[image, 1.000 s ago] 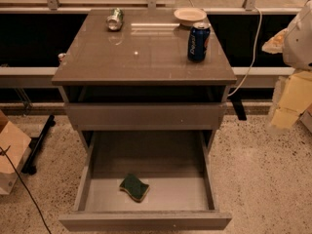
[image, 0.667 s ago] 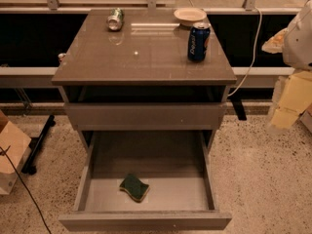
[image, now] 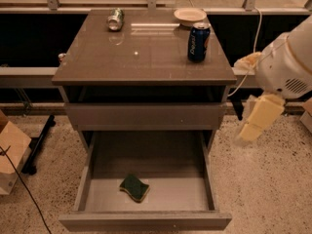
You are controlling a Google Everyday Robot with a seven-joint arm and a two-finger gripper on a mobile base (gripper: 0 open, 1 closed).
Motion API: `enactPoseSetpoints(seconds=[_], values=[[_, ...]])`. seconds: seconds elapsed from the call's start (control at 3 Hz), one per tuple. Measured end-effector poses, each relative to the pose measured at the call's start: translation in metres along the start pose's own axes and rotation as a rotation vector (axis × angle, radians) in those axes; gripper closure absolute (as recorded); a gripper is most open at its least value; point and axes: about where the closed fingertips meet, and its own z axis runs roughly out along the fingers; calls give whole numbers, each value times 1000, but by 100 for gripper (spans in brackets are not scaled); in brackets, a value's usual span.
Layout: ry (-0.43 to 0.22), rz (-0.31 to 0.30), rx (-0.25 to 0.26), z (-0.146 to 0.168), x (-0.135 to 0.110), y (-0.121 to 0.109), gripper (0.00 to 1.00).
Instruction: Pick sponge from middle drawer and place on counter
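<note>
The sponge (image: 134, 187), dark green on top with a yellow edge, lies flat on the pale floor of the open middle drawer (image: 146, 221), near its front centre. The drawer is pulled out below the closed upper drawer front. The glossy grey-brown counter (image: 146, 52) is the cabinet top. My gripper (image: 257, 121), cream-coloured, hangs from the white arm (image: 287, 62) to the right of the cabinet, about level with the upper drawer front. It is well above and to the right of the sponge and holds nothing I can see.
On the counter stand a blue can (image: 198, 42) at the right, a silver can (image: 115, 19) lying at the back left and a pale dish (image: 190, 16) at the back right. A cardboard box (image: 9, 155) and a black cable sit on the speckled floor at the left.
My arm and gripper have moved left and a little down, closer to the cabinet's right side. The sponge, drawer and counter items have not moved.
</note>
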Motion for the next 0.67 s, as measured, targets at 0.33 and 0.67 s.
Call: enactPoseSetpoints(seconds=[0.33,0.67], values=[[-126,-20,-23,37,-14,-2,0],[-132,-24,-20,36,-17,-2,0]])
